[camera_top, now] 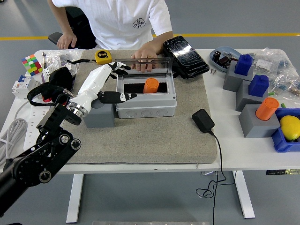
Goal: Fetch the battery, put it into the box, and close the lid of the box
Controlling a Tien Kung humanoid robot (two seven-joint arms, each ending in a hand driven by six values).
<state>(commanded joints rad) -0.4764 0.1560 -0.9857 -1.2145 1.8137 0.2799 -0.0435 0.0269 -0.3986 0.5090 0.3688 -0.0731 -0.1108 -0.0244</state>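
Head view is showing the white table (243,154) stretching across the room, with a grey mat (154,136) lying over most of its left and middle. A person (126,21) in a white shirt is standing at the far side, one hand (143,60) resting on the far edge of the box's clear lid (143,67), which is standing raised behind the opening, and the other hand (65,40) resting off to the left. The robot's left arm (42,154) is reaching in from the lower left corner, and its left hand (107,83) is hovering at the left end of the grey box (145,101), fingers spread and holding nothing, the thumb lying along the box's near-left rim and the other fingertips pointing toward the lid's left corner. The right arm is not showing at all. The orange battery (151,86) is sitting upright inside the box's dark compartment, toward the middle right, clear of the hand. I'd say the fetching and placing are done and the lid step is what is coming up: the hand needs to get behind or over the raised lid's edge and swing it down toward the near side, without knocking the battery, which is poking up a little and might be catching the lid. The person's hand on the lid will need to be letting go too. Smaller things are lying about: a black pouch (185,56) just right of the box, a black adapter (203,120) on the mat, a yellow tape measure (103,56) behind the box.
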